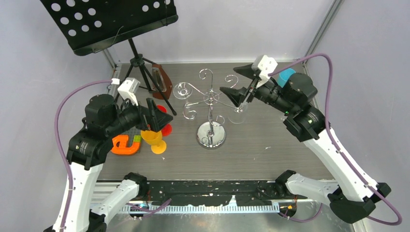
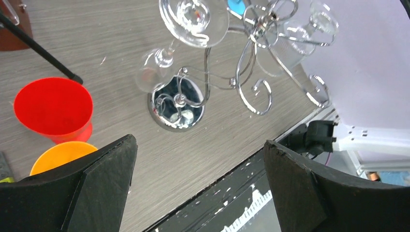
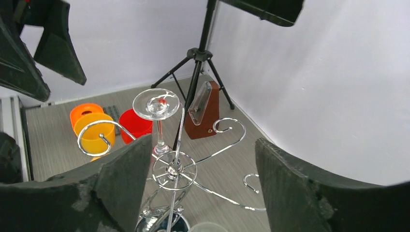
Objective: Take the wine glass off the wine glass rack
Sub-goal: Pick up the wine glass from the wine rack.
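Overhead and wrist views, shared rack [image 1: 211, 137]

The rack [image 1: 211, 108] stands in the middle of the worktop [image 1: 275, 154]. The left glass [image 1: 183, 90] hangs foot up from an arm on the rack's left side. The right glass [image 1: 237, 116] is at the rack's right, below the right hand [image 3: 203, 142]; it hangs foot up. Behind and left of the rack sits the metronome [image 1: 159, 79], just beside the legs of the music stand [image 1: 111, 21], which fills the back left corner. Left of the rack's base are 2 cups, the back cup [image 2: 53, 106] and just beside it the front cup [image 2: 63, 154], both below the left hand [image 2: 198, 145]. The letter block [image 1: 126, 144] lies left of the cups
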